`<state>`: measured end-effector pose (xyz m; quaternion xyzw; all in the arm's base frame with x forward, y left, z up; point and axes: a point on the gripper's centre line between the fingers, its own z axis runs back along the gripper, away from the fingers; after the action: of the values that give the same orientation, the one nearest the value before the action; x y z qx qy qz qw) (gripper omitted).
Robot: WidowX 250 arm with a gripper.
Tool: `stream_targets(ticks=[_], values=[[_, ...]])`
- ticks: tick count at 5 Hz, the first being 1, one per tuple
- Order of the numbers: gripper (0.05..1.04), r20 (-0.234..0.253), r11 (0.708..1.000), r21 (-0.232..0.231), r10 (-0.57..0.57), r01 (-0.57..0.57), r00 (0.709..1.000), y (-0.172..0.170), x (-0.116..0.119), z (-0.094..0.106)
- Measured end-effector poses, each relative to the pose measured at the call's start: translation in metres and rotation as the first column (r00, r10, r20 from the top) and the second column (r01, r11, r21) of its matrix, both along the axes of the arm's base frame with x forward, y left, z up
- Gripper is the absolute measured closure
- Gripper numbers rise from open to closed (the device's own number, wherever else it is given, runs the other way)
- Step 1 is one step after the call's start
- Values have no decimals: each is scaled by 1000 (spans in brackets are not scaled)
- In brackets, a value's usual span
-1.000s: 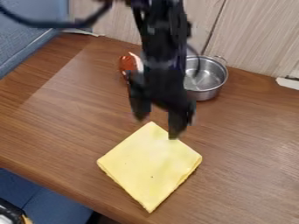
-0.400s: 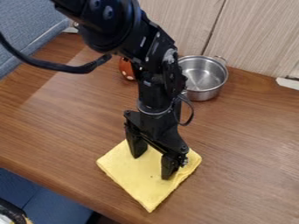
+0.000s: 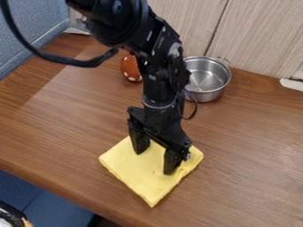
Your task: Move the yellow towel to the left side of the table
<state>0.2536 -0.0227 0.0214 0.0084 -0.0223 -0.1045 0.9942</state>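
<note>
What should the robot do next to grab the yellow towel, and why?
I'd say gently close the end effector to pinch the yellow towel. Its two fingers are down at the cloth but still apart, with yellow showing between them.

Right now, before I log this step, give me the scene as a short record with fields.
target: yellow towel, folded into a flat square
target place: near edge of the wooden table, one corner toward the camera
gripper: black two-finger, fingers apart and pointing down, tips at the towel
grasp: no hold on the towel visible
behind gripper: steel pot with an open top
beside pot: red-orange object with white spots, partly behind the arm
task state: towel not yet at the left side
</note>
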Motion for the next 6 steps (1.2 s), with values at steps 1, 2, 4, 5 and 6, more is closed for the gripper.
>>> stream_targets(ticks=[1,2,4,5,6], values=[[83,-20,997,53,52,-51,998,25,15,2],[83,-22,982,58,180,-178,983,65,26,2],[83,-25,930,62,363,-361,931,134,41,1],[82,-23,895,69,443,-440,896,169,48,0],[83,-15,861,77,506,-503,863,199,51,1]])
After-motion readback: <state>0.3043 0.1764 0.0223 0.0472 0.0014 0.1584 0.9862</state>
